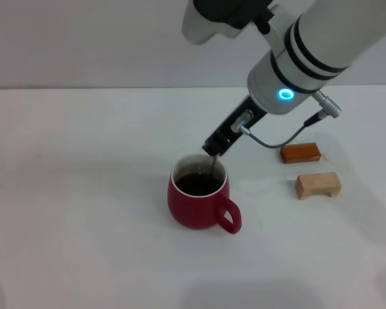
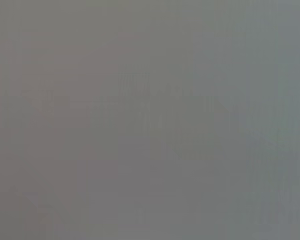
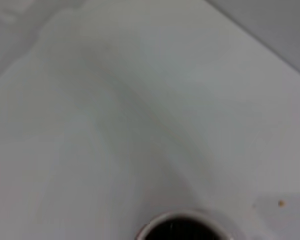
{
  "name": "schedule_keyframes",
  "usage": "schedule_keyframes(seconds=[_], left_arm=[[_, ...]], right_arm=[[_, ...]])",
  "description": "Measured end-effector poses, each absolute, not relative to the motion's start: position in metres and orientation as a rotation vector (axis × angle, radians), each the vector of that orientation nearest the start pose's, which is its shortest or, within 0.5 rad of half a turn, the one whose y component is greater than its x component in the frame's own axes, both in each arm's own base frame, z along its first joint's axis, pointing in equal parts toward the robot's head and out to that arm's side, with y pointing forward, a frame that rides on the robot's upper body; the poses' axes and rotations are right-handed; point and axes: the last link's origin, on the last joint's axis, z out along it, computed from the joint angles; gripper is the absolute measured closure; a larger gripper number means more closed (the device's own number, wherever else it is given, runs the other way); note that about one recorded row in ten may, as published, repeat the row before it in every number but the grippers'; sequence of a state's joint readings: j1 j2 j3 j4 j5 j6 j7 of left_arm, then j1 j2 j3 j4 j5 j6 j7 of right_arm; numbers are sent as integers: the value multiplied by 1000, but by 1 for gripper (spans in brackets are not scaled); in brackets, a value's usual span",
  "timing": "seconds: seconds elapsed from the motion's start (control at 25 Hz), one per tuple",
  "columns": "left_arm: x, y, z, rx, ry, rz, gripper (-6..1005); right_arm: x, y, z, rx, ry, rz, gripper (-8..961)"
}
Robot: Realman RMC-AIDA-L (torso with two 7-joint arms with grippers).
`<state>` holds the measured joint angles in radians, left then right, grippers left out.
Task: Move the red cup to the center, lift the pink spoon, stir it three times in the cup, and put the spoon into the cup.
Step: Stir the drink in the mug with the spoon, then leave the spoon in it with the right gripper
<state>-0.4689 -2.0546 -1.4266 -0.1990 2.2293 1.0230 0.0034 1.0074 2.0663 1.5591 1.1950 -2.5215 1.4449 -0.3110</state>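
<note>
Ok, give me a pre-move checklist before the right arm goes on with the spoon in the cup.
1. red cup upright on the table: ok.
2. Dark liquid in the cup: ok.
3. pink spoon reaching down into the cup: ok; only a thin stem shows.
4. right gripper above the cup's rim, at the spoon's top: ok; grip itself cannot tell.
5. orange-brown block and tan wooden block apart from the cup: ok.
6. Left gripper position: cannot tell, not in view.

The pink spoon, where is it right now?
In the head view the pink spoon hangs from the right hand, its lower end inside the red cup, left of the two wooden blocks.
</note>
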Motion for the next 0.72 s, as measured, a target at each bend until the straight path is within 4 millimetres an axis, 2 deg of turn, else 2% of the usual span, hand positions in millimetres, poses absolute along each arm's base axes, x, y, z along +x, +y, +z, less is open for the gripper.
schedule_keyframes(seconds=[0.16,0.36,0.6,0.72], left_arm=[[-380,350,67,-1043,-712,-582,155],[-381,349,67,-1039,-712,-583,155],[-380,349,67,-1039,-710,-585,156],[-380,349,67,-1040,-710,-585,156]], right_arm=[[41,379,-47,-2697,683,-482,768],[33,372,-48,-2759,701,-439,767],[32,380,-53,-2748,667,-370,767],[38,387,-57,-2720,659,-403,766]])
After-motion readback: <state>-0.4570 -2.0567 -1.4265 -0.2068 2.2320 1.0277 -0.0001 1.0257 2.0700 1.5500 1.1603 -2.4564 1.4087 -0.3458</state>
